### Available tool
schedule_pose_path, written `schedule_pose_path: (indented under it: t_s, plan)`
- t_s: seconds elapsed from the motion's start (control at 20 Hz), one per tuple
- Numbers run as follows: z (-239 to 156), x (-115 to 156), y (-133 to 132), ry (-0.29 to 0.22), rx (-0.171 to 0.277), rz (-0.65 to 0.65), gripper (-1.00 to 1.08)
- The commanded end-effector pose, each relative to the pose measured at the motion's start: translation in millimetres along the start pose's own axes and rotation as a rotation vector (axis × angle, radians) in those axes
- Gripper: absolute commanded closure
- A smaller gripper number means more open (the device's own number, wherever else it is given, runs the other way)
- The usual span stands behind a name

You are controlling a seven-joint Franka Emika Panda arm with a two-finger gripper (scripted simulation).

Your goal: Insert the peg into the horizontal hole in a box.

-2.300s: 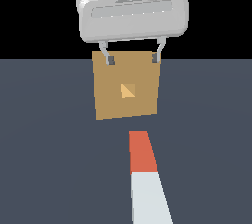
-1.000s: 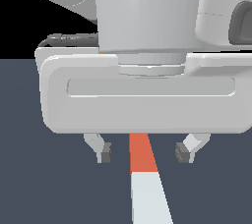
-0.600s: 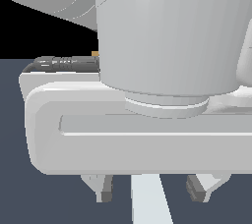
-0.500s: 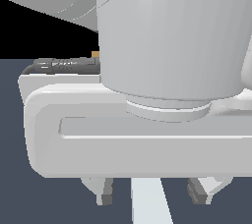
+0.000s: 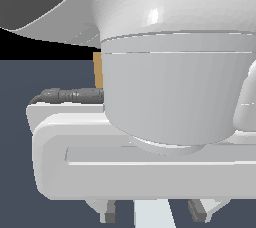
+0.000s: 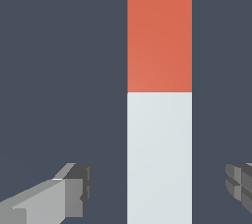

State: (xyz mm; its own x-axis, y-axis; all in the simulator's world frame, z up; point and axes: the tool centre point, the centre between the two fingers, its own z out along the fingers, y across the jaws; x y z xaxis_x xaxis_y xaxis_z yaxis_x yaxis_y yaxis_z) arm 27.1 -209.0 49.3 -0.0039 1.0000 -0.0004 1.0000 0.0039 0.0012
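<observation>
Surface: dark slate floor lay bare under both views.
Exterior view: gripper [image 5: 154, 216] filled the frame, lower than half a second before; box [image 5: 98, 70] peeked at 10 o'clock.
Wrist view: fingers [image 6: 74, 191] stood wide, straddling the peg [image 6: 159, 98], its white half between them, ungrasped, likely ready to close.

One peg [image 6: 159, 100] lies between the jaws, with two halves, one orange-red and one white. One box [image 5: 98, 70] shows only as a tan sliver beyond the jaws. One arm [image 5: 175, 87] carries one gripper [image 5: 154, 212] with two fingers [image 6: 74, 191]. One cable [image 5: 67, 95] runs along it.
</observation>
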Motion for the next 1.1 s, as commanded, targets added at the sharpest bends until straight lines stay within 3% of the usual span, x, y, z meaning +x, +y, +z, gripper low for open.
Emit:
schedule_pose_path:
  t_s: [0.0,0.4,0.45,1.05]
  plan:
    - [14,0,-1,0.000,0.001,0.000,-0.92]
    - [30,0,1,0.000,0.001,-0.001,-0.92]
    - [30,0,1,0.000,0.001,-0.001,1.08]
    - [29,2,1,0.001,0.002,-0.004,1.08]
